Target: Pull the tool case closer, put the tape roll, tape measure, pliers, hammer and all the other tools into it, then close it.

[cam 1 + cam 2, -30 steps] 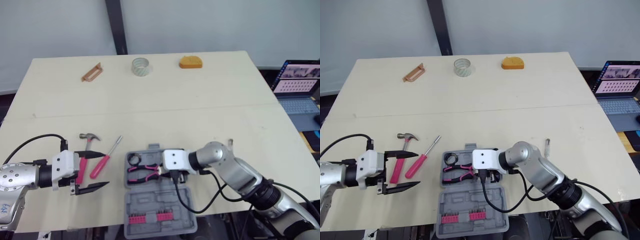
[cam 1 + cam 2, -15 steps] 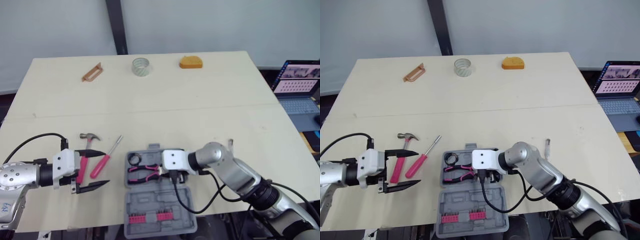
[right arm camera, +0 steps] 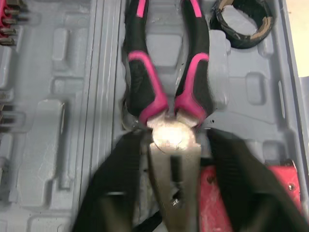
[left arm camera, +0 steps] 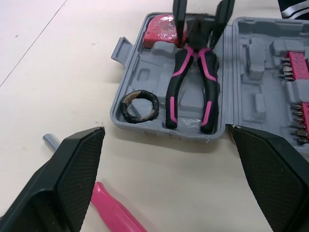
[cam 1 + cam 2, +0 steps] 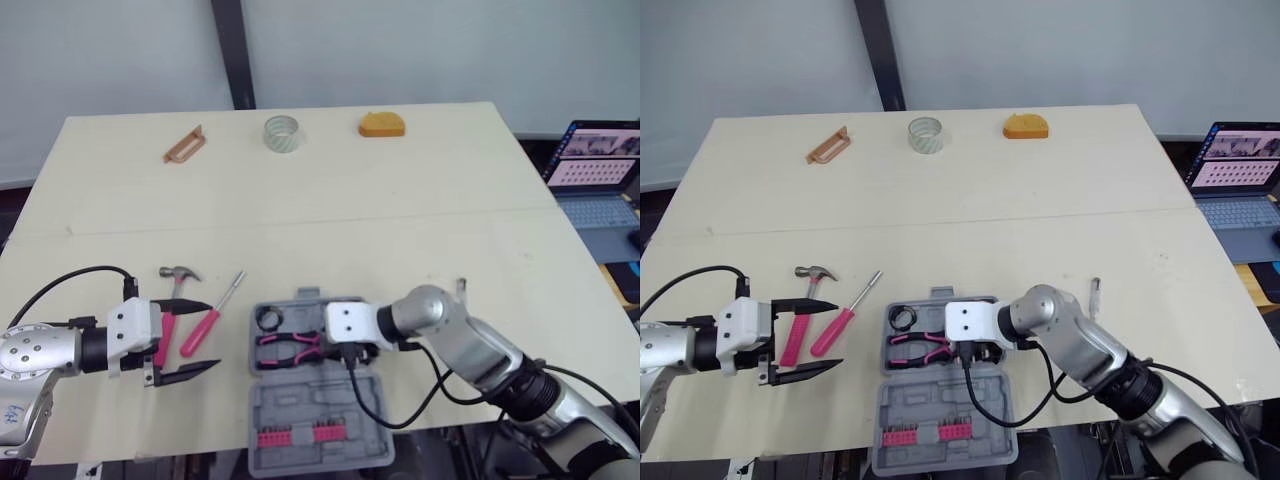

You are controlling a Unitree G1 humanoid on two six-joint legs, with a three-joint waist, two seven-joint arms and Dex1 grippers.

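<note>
Table is mostly bare across the middle. Open tool case sits at the near edge. Right gripper is spread, straddling the pliers head inside the case. Left gripper is spread wide left of the case, by hammer and screwdriver. Tape roll is near the far edge.

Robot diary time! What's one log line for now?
right claw: open, astride pliers in tool case | left claw: open, near hammer, screwdriver | clear tape roll: outside case
</note>
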